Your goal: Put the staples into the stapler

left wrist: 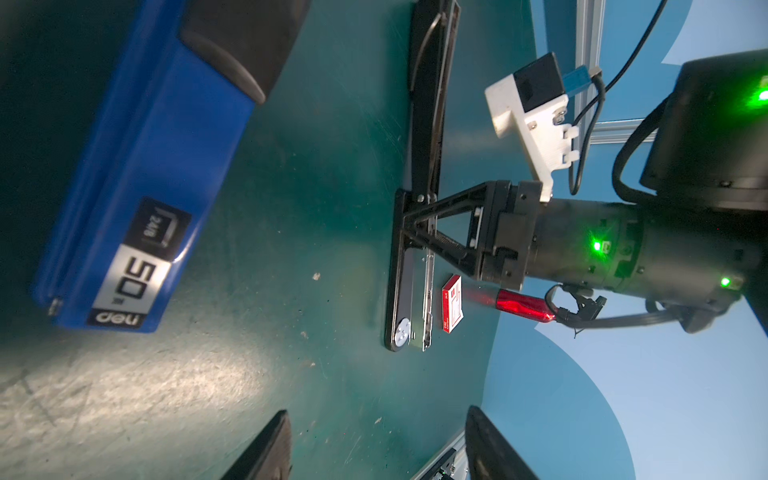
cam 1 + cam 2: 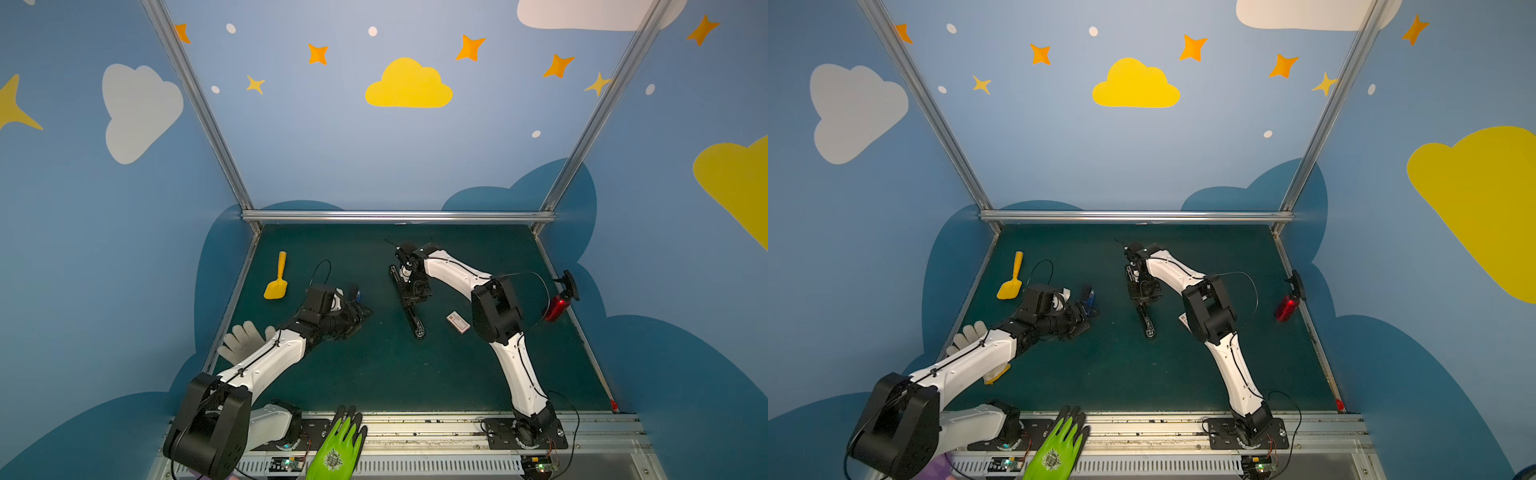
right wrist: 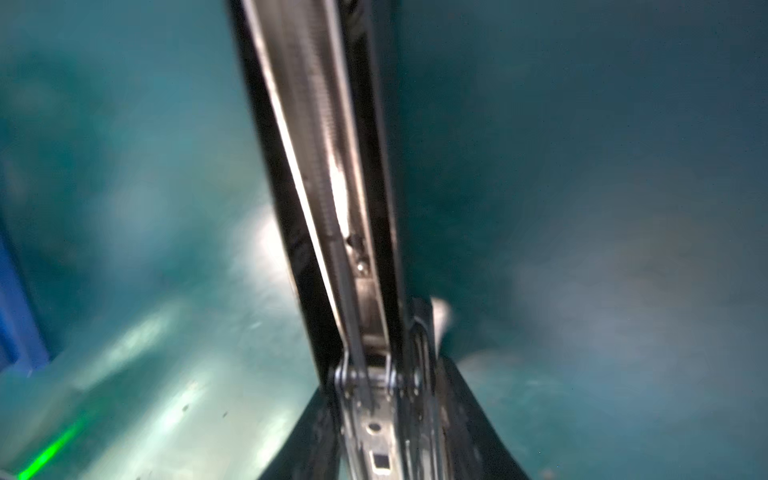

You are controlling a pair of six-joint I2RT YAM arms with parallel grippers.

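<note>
The black stapler (image 2: 415,322) (image 2: 1147,322) lies opened flat in the middle of the green table, its metal magazine facing up (image 3: 332,166). My right gripper (image 2: 410,287) (image 2: 1144,289) points down onto it near the hinge. Its fingers press on both sides of the magazine (image 3: 382,415), as the left wrist view also shows (image 1: 415,224). The staples' small white box with a red label (image 2: 458,322) (image 1: 453,303) lies just right of the stapler, and my right arm partly hides the box in a top view (image 2: 1183,319). My left gripper (image 2: 357,316) (image 1: 380,449) hovers open and empty to the left.
A blue stapler (image 2: 358,296) (image 1: 137,178) lies beside my left gripper. A yellow scoop (image 2: 277,278) sits at the back left. A red spray bottle with a black trigger head is at the right edge. A beige glove (image 2: 245,338) and a green glove (image 2: 338,444) lie near the front.
</note>
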